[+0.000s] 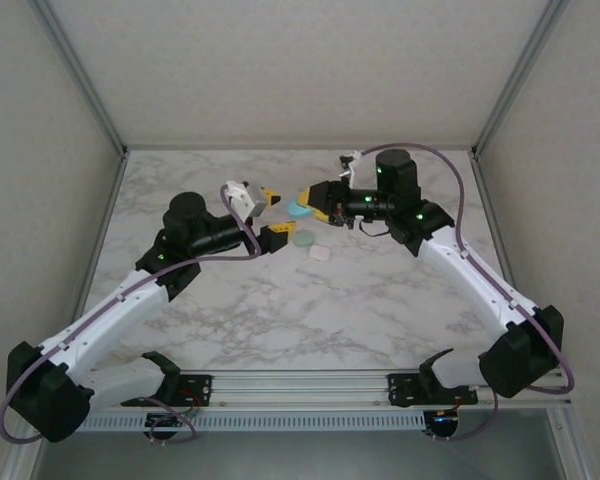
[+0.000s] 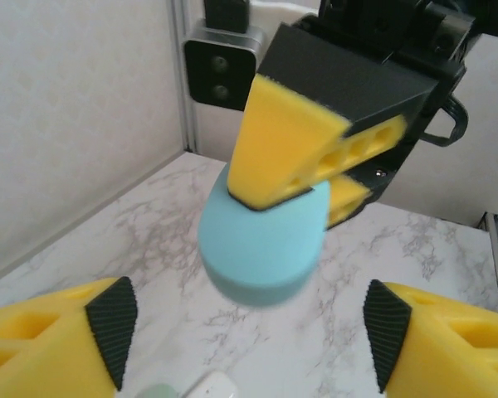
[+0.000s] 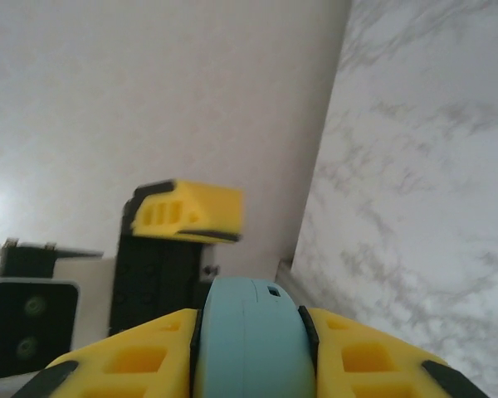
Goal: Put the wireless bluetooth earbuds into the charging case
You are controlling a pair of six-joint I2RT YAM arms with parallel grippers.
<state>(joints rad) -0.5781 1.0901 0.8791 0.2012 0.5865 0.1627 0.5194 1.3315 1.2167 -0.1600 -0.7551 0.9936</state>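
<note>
My right gripper is shut on a teal-blue charging case and holds it above the table. In the right wrist view the case stands on edge, squeezed between the two yellow fingers. My left gripper is open and faces the case from the left, with its pads wide apart and nothing between them. The right gripper's fingers clamp the case from both sides in that view. No earbuds are in view.
A pale green case and a white case lie side by side on the marble table, just below both grippers. Their edges, pale green and white, peek in at the bottom of the left wrist view. Walls enclose three sides.
</note>
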